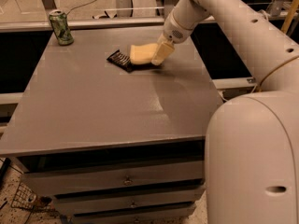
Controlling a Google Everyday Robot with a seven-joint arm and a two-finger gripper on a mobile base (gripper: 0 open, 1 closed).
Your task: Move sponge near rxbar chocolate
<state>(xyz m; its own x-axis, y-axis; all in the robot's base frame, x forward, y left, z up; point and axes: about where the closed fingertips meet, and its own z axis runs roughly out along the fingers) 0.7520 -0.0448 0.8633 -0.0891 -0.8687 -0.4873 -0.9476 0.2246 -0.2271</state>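
The pale yellow sponge (141,54) is at the far middle of the grey table (93,106), low over or on its surface. Its left edge touches or overlaps the black rxbar chocolate (119,59), which lies flat just to its left. My gripper (161,53) comes down from the white arm at the upper right and is opening at the sponge's right end. The sponge's right end is hidden behind the gripper.
A green drink can (61,27) stands upright at the table's far left corner. The robot's large white body (252,157) fills the lower right. The table has drawers below its front edge. A metal rail runs behind the table.
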